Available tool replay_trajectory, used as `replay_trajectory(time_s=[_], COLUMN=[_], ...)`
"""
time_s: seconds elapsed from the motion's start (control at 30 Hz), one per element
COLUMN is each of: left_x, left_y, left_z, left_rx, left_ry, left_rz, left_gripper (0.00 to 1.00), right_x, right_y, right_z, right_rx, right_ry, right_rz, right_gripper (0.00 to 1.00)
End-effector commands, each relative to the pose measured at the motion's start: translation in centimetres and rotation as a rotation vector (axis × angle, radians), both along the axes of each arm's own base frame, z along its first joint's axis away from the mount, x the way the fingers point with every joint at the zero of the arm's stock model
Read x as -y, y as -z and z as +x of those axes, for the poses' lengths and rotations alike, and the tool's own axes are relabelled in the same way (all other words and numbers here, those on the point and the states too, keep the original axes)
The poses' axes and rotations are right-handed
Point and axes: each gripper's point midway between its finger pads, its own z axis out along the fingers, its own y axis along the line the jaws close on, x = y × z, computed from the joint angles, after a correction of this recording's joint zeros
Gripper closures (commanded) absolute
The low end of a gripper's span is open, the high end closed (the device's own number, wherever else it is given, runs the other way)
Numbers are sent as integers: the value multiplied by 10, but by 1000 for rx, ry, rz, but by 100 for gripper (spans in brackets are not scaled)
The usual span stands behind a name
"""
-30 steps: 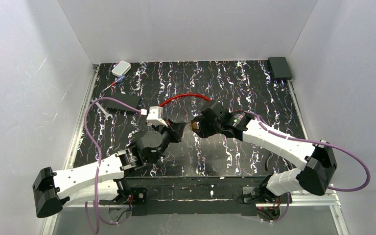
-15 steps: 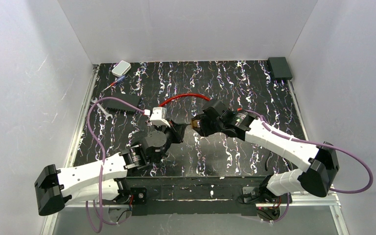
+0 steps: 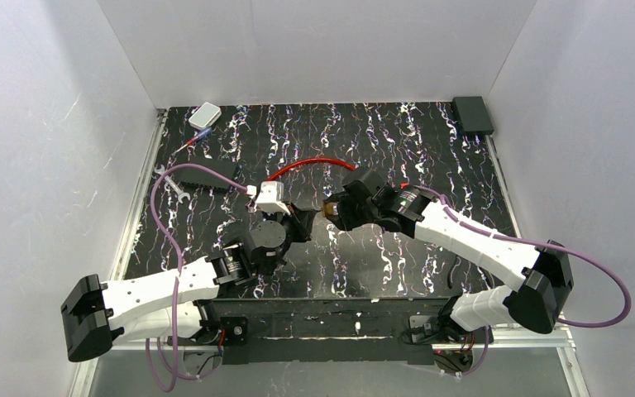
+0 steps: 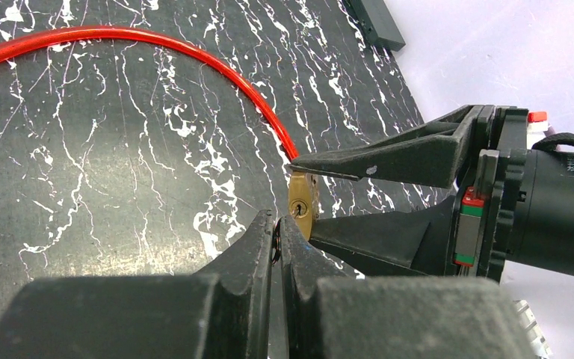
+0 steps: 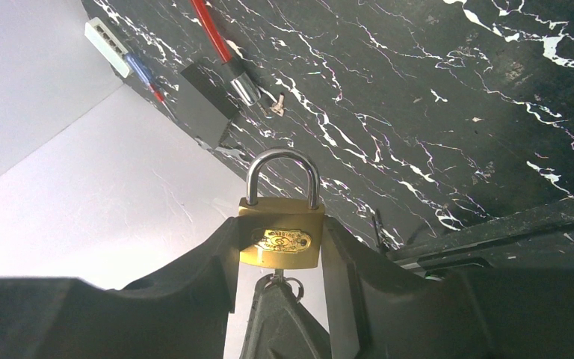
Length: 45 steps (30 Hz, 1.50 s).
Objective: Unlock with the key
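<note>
Padlock sits clamped between the two fingers of the right gripper, its shackle closed and pointing away from the wrist. The left gripper has its fingers pressed together on the key, which meets the keyhole at the bottom of the padlock; how deep it goes in, I cannot tell. A red cable lies on the table beyond them.

Most of key hidden inside left gripper; padlock engraving too small to read
</note>
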Motion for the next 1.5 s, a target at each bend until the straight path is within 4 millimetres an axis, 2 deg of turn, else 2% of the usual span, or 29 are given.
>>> replay_trajectory(time_s=[0.0,0.5,0.73,1.13,1.3,1.47], left_x=[-2,5,-5,8,15,23], left_y=[-12,-6,-15,0,5,2], left_z=[5,5,11,8,6,5], left_rx=[23,11,49,-33,-68,1], left_ry=[-41,-25,-78,-69,-55,11], left_rz=[-16,-11,-2,-96,-132,-102], left_gripper=[100,100,100,100,100,100], right_x=[-5,-14,-17,-21,-23,-24], right_y=[-34,-34,-36,-45,-43,-42], right_z=[12,12,8,11,10,8], right_rx=[-50,-63,-79,-53,-57,-65], right_ry=[180,155,136,133,122,116], right_rz=[196,211,223,255,270,272], right_gripper=[99,99,99,99,99,99])
